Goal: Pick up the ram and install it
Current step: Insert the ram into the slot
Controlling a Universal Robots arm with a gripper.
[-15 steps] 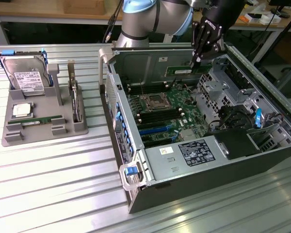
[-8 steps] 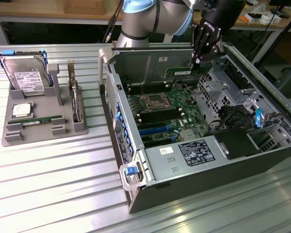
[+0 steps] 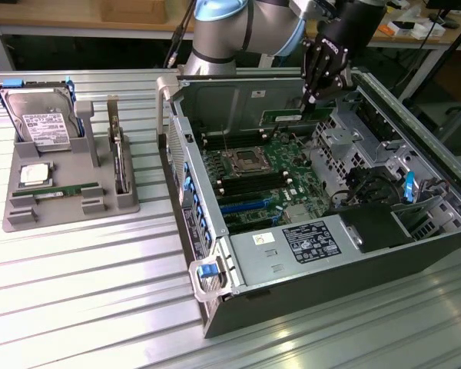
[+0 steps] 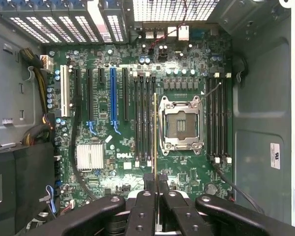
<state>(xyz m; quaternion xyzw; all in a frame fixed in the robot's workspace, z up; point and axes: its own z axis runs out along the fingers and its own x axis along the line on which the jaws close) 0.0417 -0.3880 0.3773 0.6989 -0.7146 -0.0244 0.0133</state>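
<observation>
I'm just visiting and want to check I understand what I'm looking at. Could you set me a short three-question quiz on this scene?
1. True or false: the end effector is shut on the ram.
2. Where is the ram? A) lying on the floor B) held over the motherboard inside the open computer case C) in a person's hand.
3. Which large silver thing with a white label sits in the grey tray at the exterior view's left?
Key: 1 true; 2 B; 3 the hard drive.
</observation>
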